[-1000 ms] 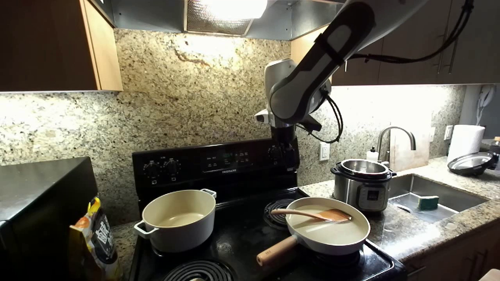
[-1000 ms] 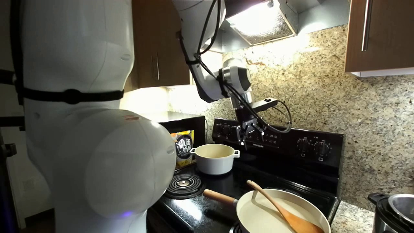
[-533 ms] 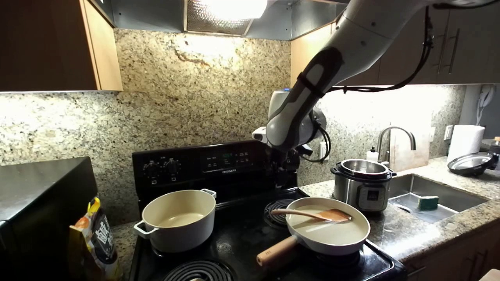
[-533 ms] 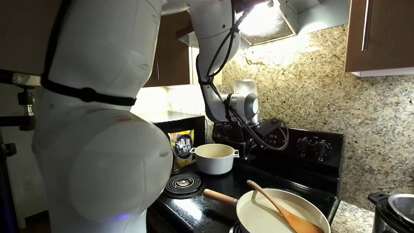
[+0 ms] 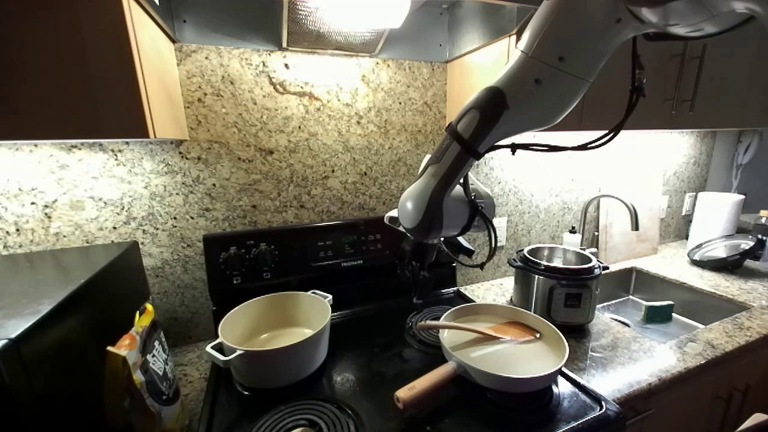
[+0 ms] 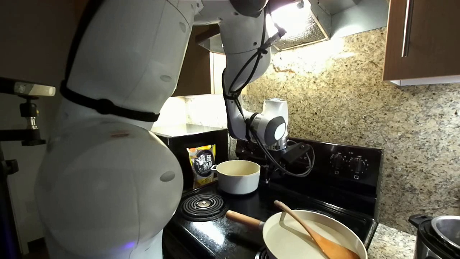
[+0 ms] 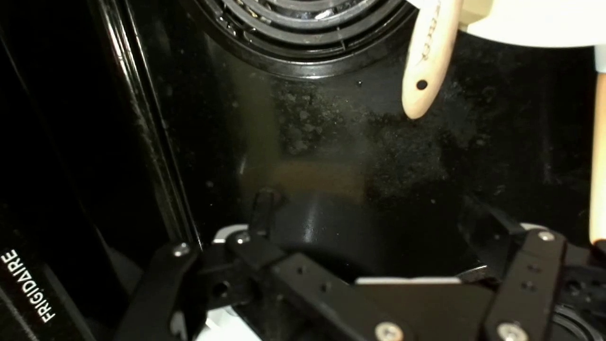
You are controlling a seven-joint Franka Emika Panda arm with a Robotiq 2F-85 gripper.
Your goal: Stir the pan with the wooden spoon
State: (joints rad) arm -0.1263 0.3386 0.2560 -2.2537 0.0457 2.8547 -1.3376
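Gripper (image 7: 378, 215): jaws apart, nothing held; I've just lowered it.
Stove (image 5: 369, 363): near rear edge, so grasp height looks closer.
Wooden spoon (image 5: 501, 331): in the pan (image 5: 498, 361), handle past rim; no stirring yet.
Pan: stove edge nearest the sink (image 5: 690, 300).

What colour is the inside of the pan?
The pan is pale cream inside, clearest in an exterior view.

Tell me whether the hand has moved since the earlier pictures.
Yes. In an exterior view, the hand has come down and toward the picture's left, judged against the fixed stove panel behind it.
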